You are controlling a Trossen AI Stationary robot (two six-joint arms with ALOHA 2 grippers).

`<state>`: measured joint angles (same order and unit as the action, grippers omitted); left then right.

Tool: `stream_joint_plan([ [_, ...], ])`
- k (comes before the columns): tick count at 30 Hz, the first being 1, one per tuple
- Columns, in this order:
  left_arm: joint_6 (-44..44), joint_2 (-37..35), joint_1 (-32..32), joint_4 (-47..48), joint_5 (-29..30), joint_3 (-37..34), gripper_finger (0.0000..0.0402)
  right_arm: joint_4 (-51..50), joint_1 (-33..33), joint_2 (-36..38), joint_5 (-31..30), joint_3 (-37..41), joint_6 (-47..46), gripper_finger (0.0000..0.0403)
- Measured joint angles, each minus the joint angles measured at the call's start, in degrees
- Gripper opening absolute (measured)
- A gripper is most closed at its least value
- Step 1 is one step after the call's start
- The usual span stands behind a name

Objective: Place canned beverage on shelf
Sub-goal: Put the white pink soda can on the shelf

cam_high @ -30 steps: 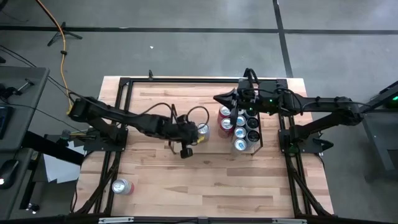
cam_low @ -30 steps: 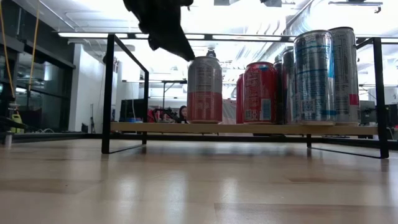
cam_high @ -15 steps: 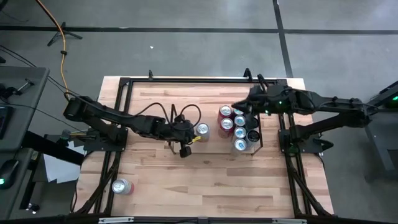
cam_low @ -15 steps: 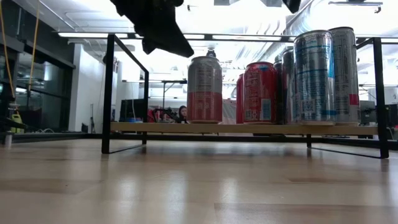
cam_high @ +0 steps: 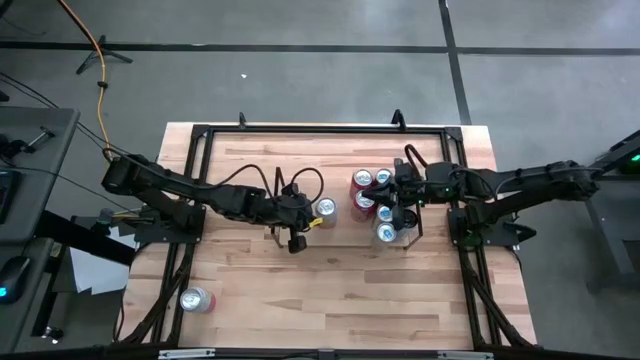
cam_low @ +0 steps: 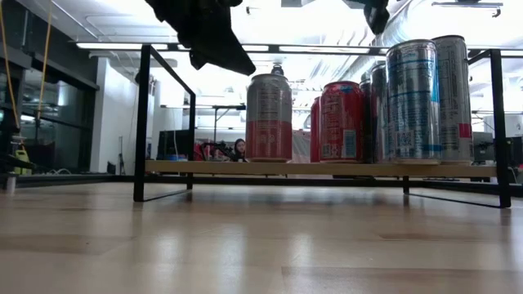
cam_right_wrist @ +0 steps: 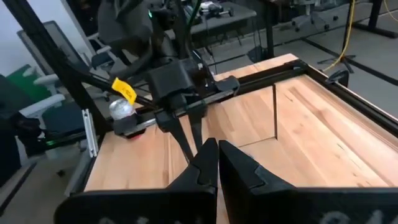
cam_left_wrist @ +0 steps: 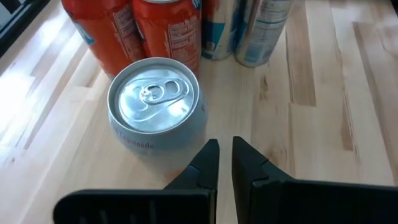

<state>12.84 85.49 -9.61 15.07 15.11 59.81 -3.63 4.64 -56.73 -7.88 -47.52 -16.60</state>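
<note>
A silver can with a red lower band [cam_high: 325, 209] [cam_left_wrist: 153, 109] [cam_low: 269, 117] stands upright on its base on the wood, just left of two red cans [cam_high: 364, 190]. The red cans stand with several tall blue-and-silver cans [cam_high: 387, 222] in the thin black shelf [cam_high: 417, 232] at the table's right. My left gripper [cam_high: 306, 222] [cam_left_wrist: 224, 154] is shut, its tips close beside the silver can's upper wall. My right gripper [cam_high: 397, 193] [cam_right_wrist: 212, 157] [cam_low: 376, 16] is shut and hangs high above the cans on the shelf. My left gripper's shut fingers [cam_left_wrist: 210, 155] slant down from the table's left, right beside the silver can's wall [cam_left_wrist: 186, 140] near its top rim. I cannot tell whether they touch it. The can stands upright on the wood.
Another can [cam_high: 195, 299] stands upright near the table's front left corner. A black rail frame [cam_high: 300, 130] runs along the table's edges. Bare wood lies between the silver can and the near edge.
My right gripper has drawn back from the far side of the can group toward the table's right and near edges. It has also sunk, and now shows at the top of the low view. The cans have kept their places.
</note>
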Motion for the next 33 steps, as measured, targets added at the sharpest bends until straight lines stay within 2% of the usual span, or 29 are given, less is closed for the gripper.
stream_joint_plan([
  [12, 2.83, 0.0, 2.44, 0.0, -1.16, 0.01, 0.0, -0.78, -0.02, 0.02, -0.03, 0.17, 0.1, 0.0],
  [21, 3.55, 0.0, 2.88, 0.04, -4.46, 0.02, 0.0, -1.46, -0.02, 0.02, -0.04, 0.17, -0.05, 0.0],
  [33, 3.96, 0.0, 2.88, 0.07, -4.48, 0.02, 0.0, -5.58, -0.02, 0.02, -0.06, 0.17, 0.11, 0.0],
])
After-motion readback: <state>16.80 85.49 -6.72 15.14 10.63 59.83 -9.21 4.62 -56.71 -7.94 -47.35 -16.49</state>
